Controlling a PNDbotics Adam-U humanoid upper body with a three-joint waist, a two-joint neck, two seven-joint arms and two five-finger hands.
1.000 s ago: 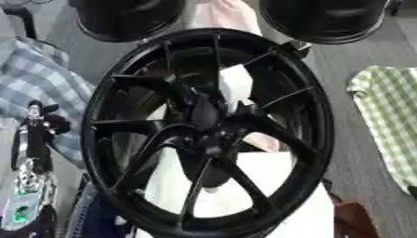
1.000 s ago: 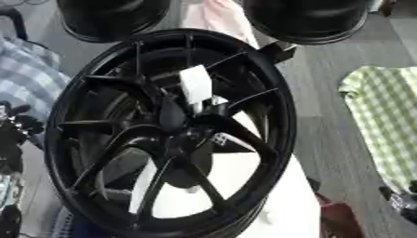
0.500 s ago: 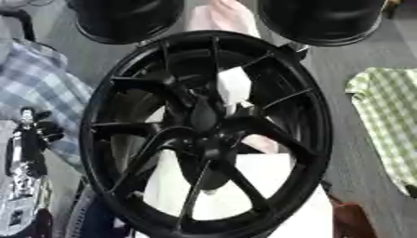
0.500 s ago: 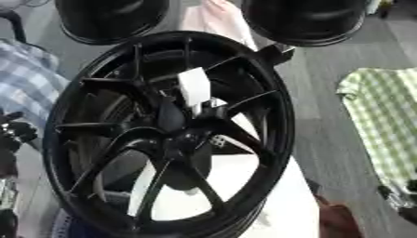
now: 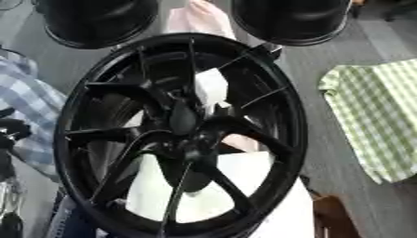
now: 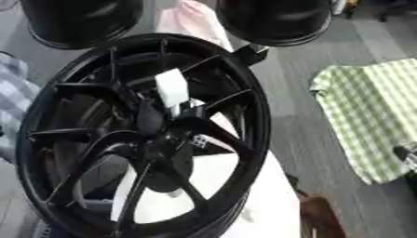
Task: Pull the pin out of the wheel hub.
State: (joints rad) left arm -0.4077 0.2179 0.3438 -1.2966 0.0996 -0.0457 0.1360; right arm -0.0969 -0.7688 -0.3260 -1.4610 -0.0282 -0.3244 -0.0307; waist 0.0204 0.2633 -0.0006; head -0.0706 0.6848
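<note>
One black wheel hub (image 5: pixel 181 135) tilted upright, white pin (image 6: pixel 172 87) upward, fingers can't tell.

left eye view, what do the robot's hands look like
Only a sliver of the left hand shows at the left edge: black parts, with a silvery stretch lower down. No cables or markings can be made out. The right hand is not in view.
</note>
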